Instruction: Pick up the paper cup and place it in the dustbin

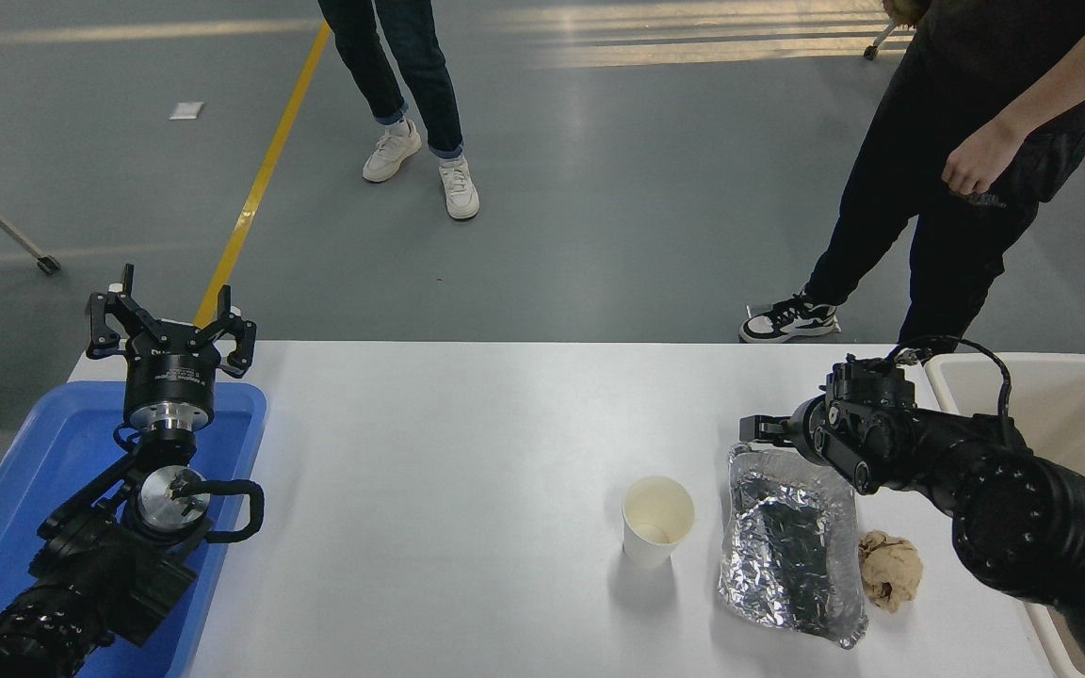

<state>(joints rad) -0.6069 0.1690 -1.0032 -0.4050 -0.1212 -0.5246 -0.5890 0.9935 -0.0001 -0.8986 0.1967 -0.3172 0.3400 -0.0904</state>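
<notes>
White table (467,424): small white tapered paper cup (657,519) stands upright mid-table, beside crumpled foil tray (790,546). Right gripper (757,428) state unreadable. Looks light, crushable (pinch sidewall gently). Cream plastic dustbin (1060,414) far right.

White paper cup (657,520) upright on table, beige dustbin (1070,414) far right

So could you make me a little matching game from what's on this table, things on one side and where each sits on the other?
Things:
1. paper cup
2. foil tray
3. brown paper ball
4. dustbin

Places:
A. at the table's right end
B. between the foil tray and the dustbin
C. upright, left of the foil tray
D. just under the right gripper

Pairs: 1-C, 2-D, 3-B, 4-A
</notes>
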